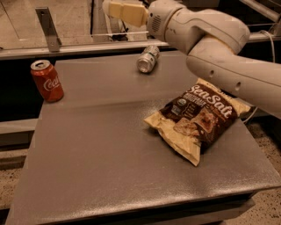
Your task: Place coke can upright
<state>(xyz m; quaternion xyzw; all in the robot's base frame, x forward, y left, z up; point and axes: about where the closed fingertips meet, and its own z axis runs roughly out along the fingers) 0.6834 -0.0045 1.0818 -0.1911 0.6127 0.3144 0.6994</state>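
The red coke can [47, 81] stands upright at the far left edge of the grey table [109, 145], its silver top up. My gripper [125, 11] is high at the top of the view, above the table's back edge, pointing left. It holds nothing that I can see. It is well to the right of the coke can and far above it. The white arm runs from the gripper to the right edge.
A silver-and-green can [147, 59] lies on its side near the back middle of the table, below the gripper. A "Sea Salt" chip bag [197, 117] lies on the right half. A metal rail [79, 48] runs behind the table.
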